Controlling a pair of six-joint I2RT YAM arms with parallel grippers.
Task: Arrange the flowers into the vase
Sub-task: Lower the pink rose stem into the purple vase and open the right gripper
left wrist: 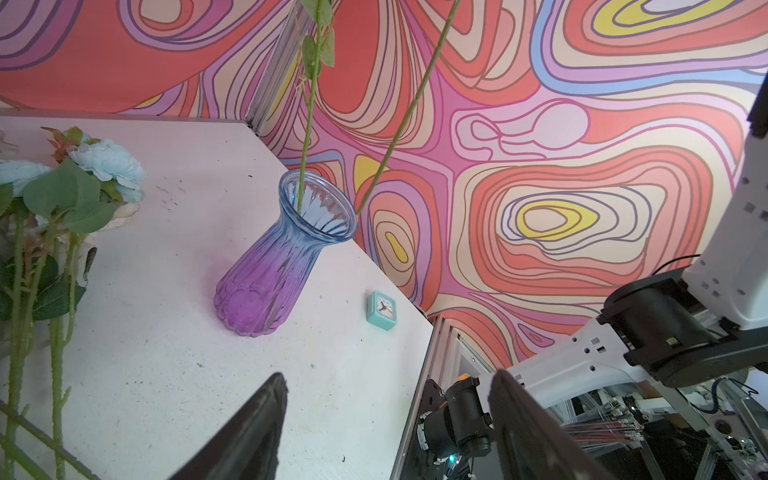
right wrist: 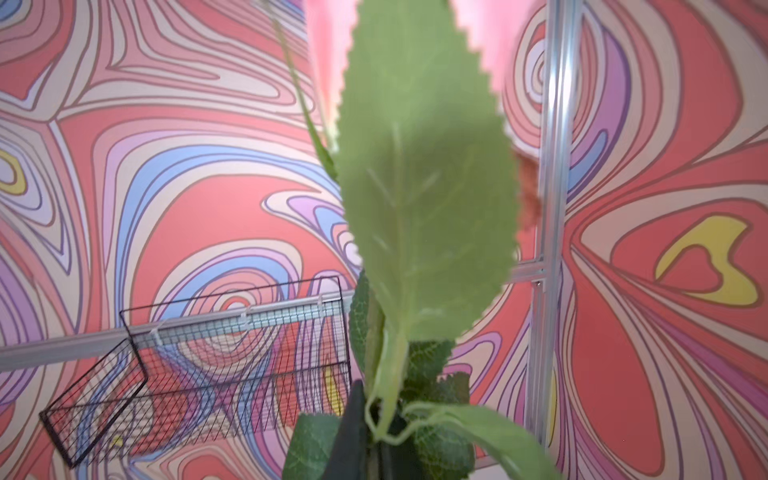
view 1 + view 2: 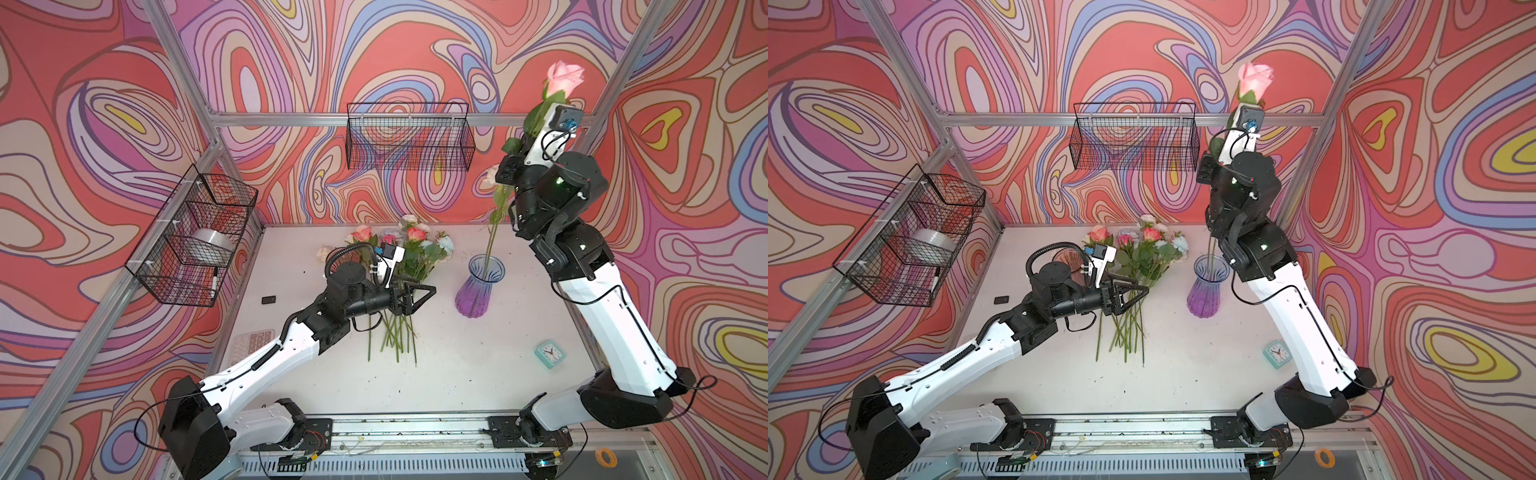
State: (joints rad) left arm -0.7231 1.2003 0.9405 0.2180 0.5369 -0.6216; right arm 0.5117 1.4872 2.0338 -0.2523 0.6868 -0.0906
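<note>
Top and left wrist views: right jaws clamp rose (image 1: 409,104), near-upright, tip beside vase (image 1: 291,266) rim; left jaws wide, empty.

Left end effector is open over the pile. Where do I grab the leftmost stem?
Take the leftmost stem at its bare lower end, coming straight down with jaws across it. There it lies flat and apart from the other stems; higher up, leaves crowd it.
</note>
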